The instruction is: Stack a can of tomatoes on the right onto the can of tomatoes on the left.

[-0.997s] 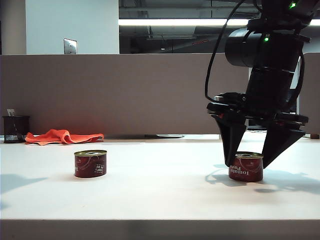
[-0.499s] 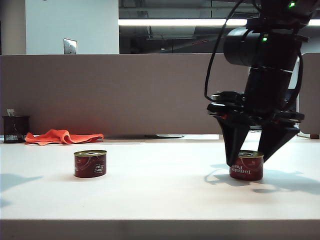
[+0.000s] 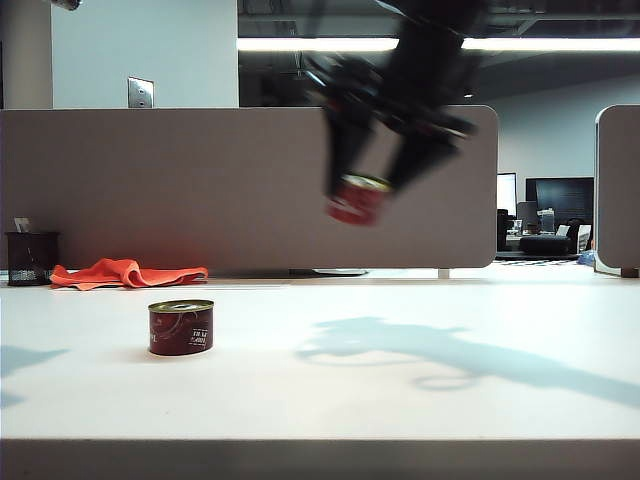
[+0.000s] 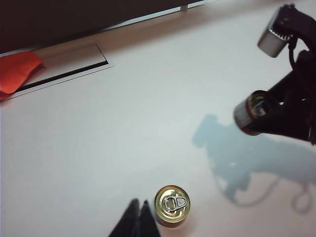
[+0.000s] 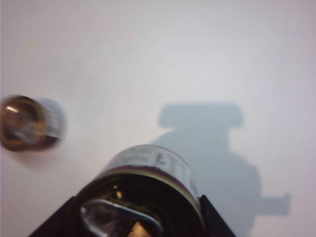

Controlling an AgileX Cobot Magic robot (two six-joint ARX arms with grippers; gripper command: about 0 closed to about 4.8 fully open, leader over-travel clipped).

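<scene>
A red tomato can with a gold lid [image 3: 181, 327] stands upright on the white table [image 3: 320, 400] at the left; it also shows as the can [image 4: 172, 205] in the left wrist view and, blurred, as the can [image 5: 29, 123] in the right wrist view. My right gripper [image 3: 375, 190] hangs high above the table's middle, blurred, shut on the second tomato can [image 3: 358, 199], the same held can [image 4: 251, 112], [image 5: 148, 190]. The left gripper [image 4: 138, 207] is shut and empty, high above the table.
An orange cloth [image 3: 125, 272] and a black mesh cup [image 3: 30, 258] lie at the back left before the grey partition [image 3: 200, 180]. A slot [image 4: 64, 74] runs along the table's far edge.
The right gripper closed on the right can, lifted it off the table and swung it up and to the left. The left can has not moved.
</scene>
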